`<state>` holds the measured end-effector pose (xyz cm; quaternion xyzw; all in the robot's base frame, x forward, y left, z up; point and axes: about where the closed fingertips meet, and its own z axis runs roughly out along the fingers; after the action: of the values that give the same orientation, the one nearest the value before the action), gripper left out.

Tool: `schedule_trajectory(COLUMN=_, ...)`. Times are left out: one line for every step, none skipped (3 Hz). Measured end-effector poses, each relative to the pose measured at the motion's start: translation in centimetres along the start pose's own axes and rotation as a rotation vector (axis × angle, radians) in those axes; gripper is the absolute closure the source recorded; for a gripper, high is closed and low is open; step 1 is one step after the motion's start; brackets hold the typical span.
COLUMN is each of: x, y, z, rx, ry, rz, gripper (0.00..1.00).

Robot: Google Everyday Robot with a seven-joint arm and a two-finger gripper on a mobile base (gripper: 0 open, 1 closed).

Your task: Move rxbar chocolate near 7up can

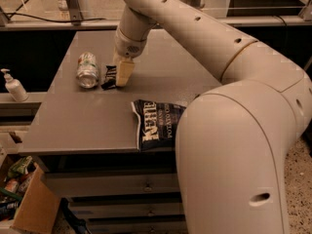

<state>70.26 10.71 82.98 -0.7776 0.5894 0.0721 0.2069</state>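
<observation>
The rxbar chocolate (108, 77) is a small dark bar lying on the grey table (73, 121), just right of the 7up can (87, 69). The can is silver with green on its label and lies on its side at the table's left part. A narrow gap shows between bar and can. My gripper (122, 74) hangs from the pale arm and is down at the bar's right end, covering that end. The arm comes in from the upper right.
A large dark-blue Kettle chip bag (156, 123) lies at the table's front edge, partly behind my arm's big lower segment (234, 160). A white pump bottle (13, 87) stands on a ledge to the left. A cardboard box (22, 204) with items sits on the floor at the lower left.
</observation>
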Motion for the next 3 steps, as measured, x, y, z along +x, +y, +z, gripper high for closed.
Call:
schedule_trajectory(x=-0.34, y=0.34, z=0.36, rx=-0.014, ry=0.005, rz=-0.004, gripper=0.36)
schedule_trajectory(x=-0.51, y=0.54, z=0.43, rx=-0.019, ry=0.008, rz=-0.004, gripper=0.13)
schedule_trajectory(x=-0.55, y=0.6, z=0.28, rx=-0.019, ry=0.008, rz=-0.003, gripper=0.0)
